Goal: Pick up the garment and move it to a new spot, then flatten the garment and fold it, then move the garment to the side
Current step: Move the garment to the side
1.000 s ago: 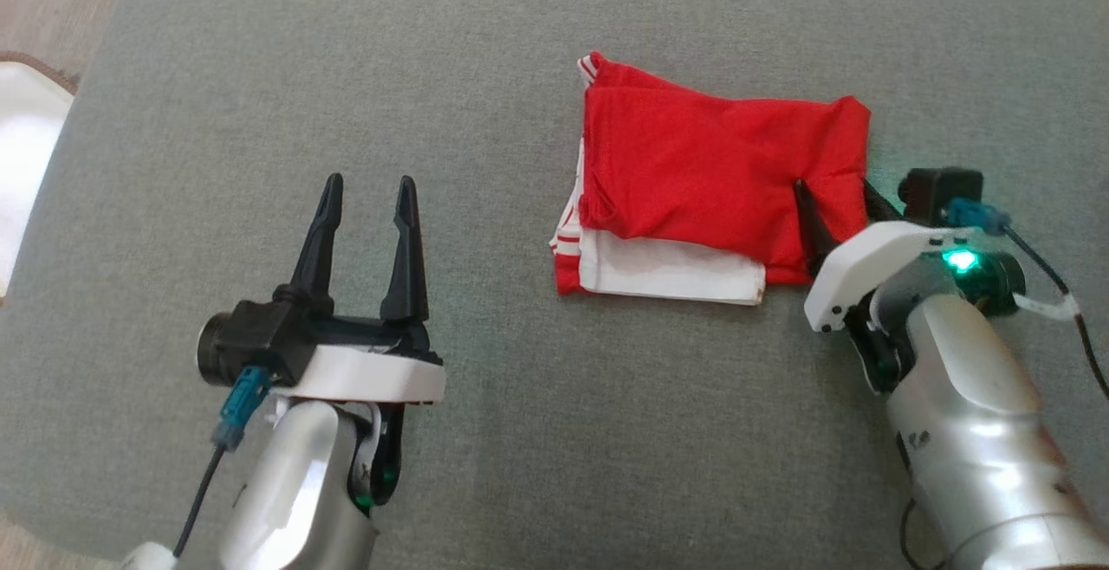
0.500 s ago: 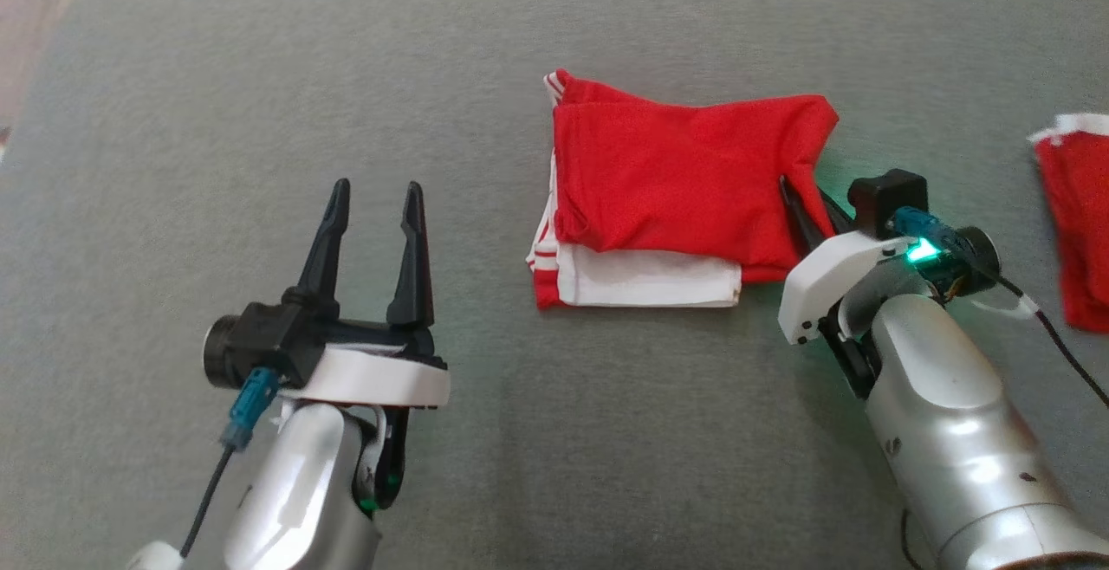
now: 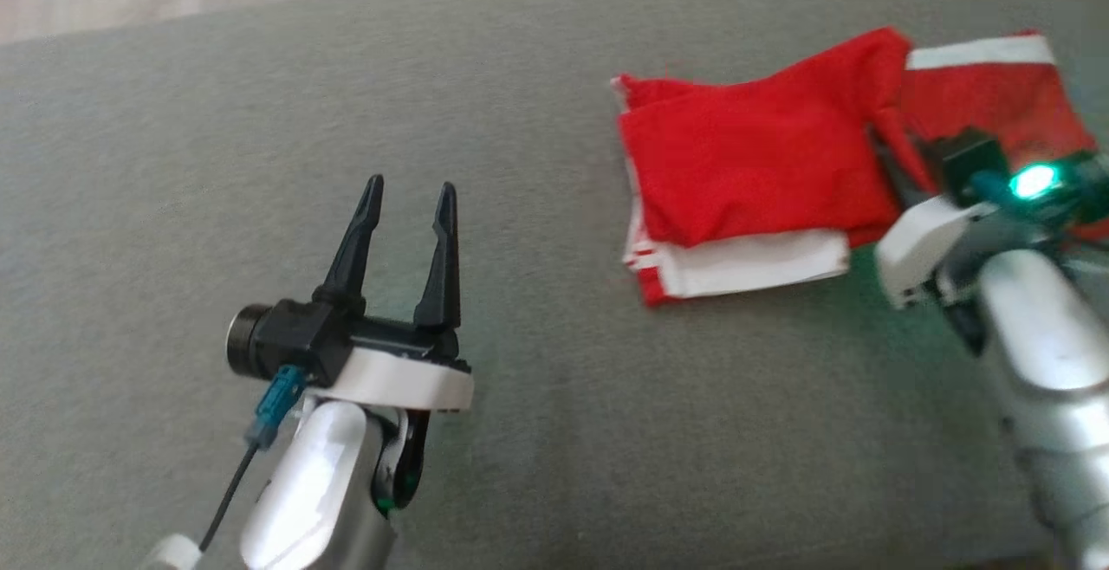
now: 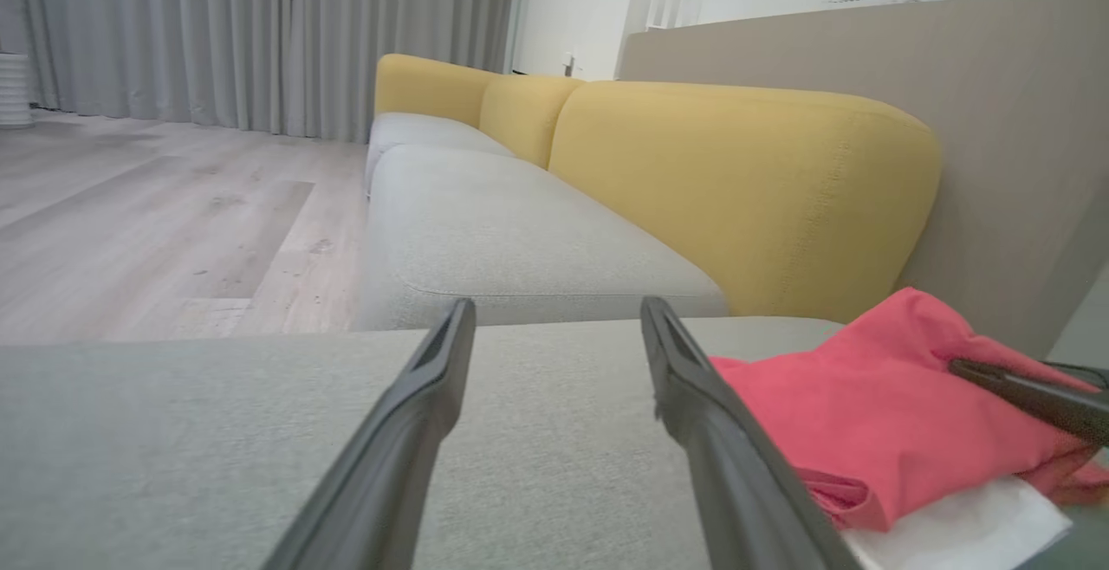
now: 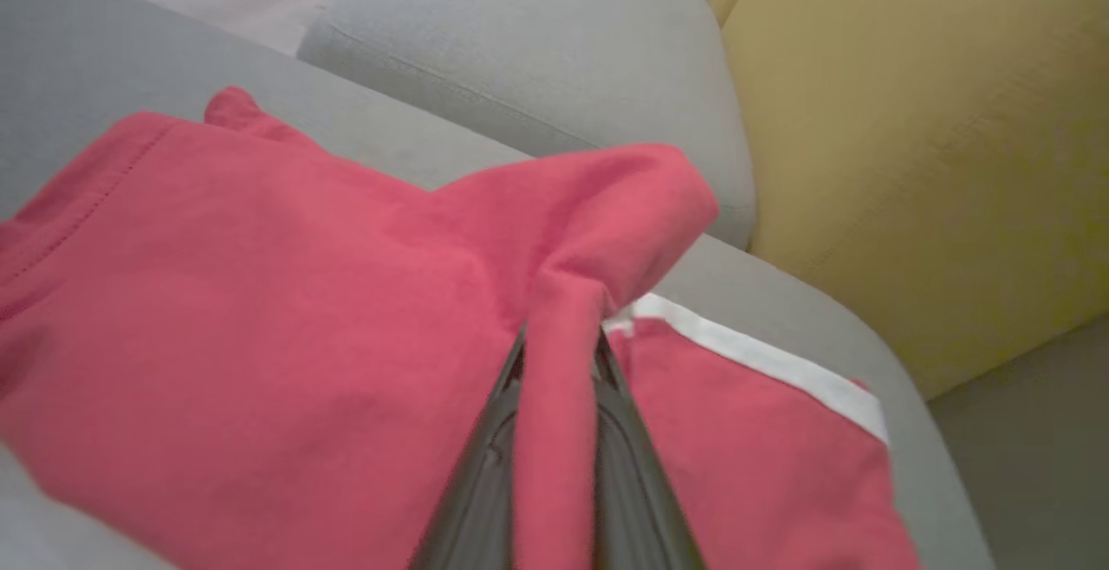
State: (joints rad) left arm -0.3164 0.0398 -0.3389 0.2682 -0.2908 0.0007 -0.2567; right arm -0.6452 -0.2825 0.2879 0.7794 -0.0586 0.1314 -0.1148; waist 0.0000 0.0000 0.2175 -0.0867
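Jaws of our right gripper (image 5: 559,345) are pressed together on a raised fold at the right edge of the red garment (image 3: 754,154); those of our left gripper (image 3: 411,187) stand spread with nothing between them, over the grey cushion (image 3: 520,102), well apart from the cloth. We see the garment lying folded on that cushion, a white layer (image 3: 754,262) showing under its near edge; just beside its pinched edge lies another red piece (image 3: 988,98) with a white band.

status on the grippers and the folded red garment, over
Right gripper shut on corner of folded red garment. Left gripper open, clear of cloth. Second red garment lies right beside the grip.
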